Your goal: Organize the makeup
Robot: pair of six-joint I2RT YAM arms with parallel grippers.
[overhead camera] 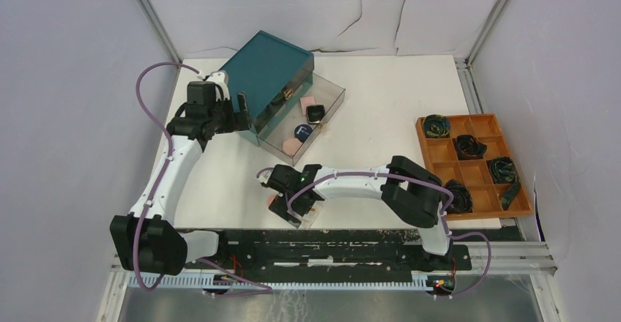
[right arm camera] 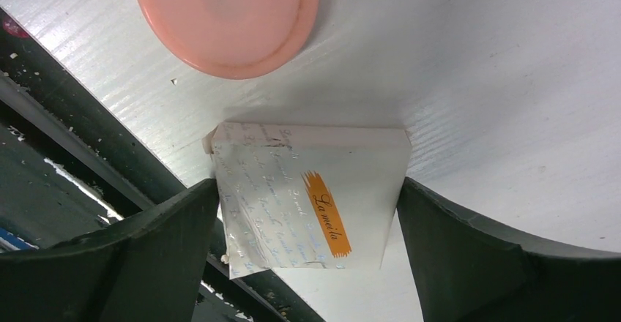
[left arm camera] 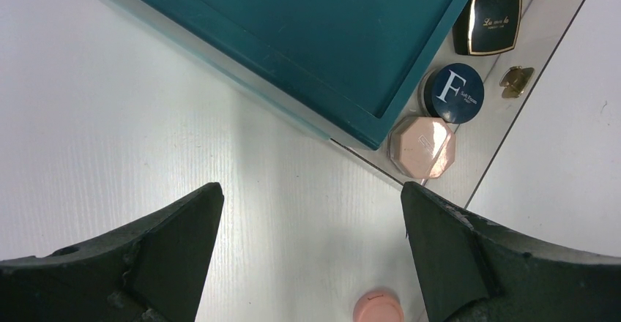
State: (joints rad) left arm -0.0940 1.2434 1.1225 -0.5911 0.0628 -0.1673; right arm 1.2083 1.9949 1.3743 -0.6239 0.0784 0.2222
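Observation:
My right gripper is at the table's front edge, its jaws still open around the white pad with an orange label. A pink round disc lies just beyond it, also visible from above. The clear drawer of the teal box holds a black square compact, a dark-blue "F" tin, a pink faceted disc and a pink square. My left gripper is open and empty above the bare table beside the box. A small pink round cap shows below it.
The teal drawer box stands at the back left, with a gold clasp on the drawer front. An orange compartment tray with dark rolled bundles sits at the right. A black rail runs along the front edge.

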